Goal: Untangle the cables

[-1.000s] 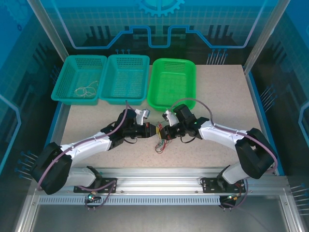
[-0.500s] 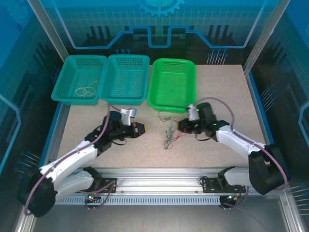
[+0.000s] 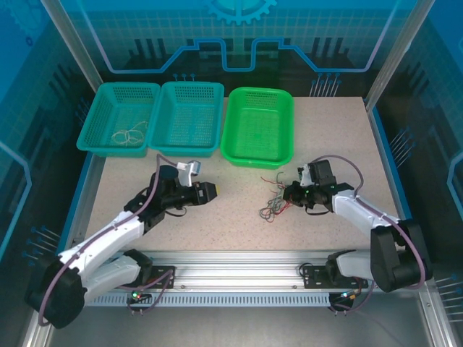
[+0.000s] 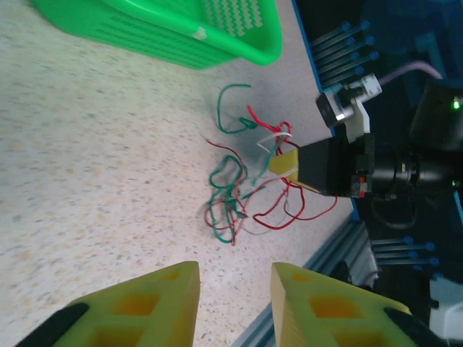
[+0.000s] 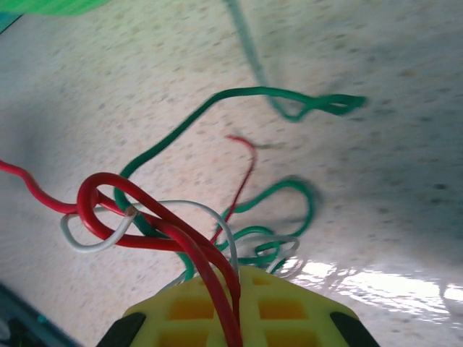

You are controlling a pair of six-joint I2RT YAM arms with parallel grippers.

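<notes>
The cables (image 3: 273,206) form one loose bundle of red, green and white wires on the speckled table (image 3: 325,137). In the top view the bundle lies toward 4 o'clock from the table centre. Most of its loops rest flat on the surface. The end of the bundle at 2 o'clock rises to the right gripper (image 3: 289,194).

In the right wrist view, the cables (image 5: 181,224) run into the right gripper (image 5: 239,307). Two red strands and a white loop pass between the yellow pads. The jaws are closed on these strands. Green loops spread out on the table toward 12 and 2 o'clock from the pads.

In the left wrist view, the cables (image 4: 246,191) lie at 12 o'clock from the left gripper (image 4: 235,289). The right gripper (image 4: 289,166) holds them from 3 o'clock. The yellow fingers (image 4: 170,300) of the left gripper stand apart with a clear gap, and nothing lies between them.

In the top view, the left gripper (image 3: 215,190) sits at 9 o'clock from the bundle, well apart. The green basket (image 3: 258,155) stands at 12 o'clock from the bundle. Two teal baskets (image 3: 155,148) stand side by side at 9 o'clock from the green basket.
</notes>
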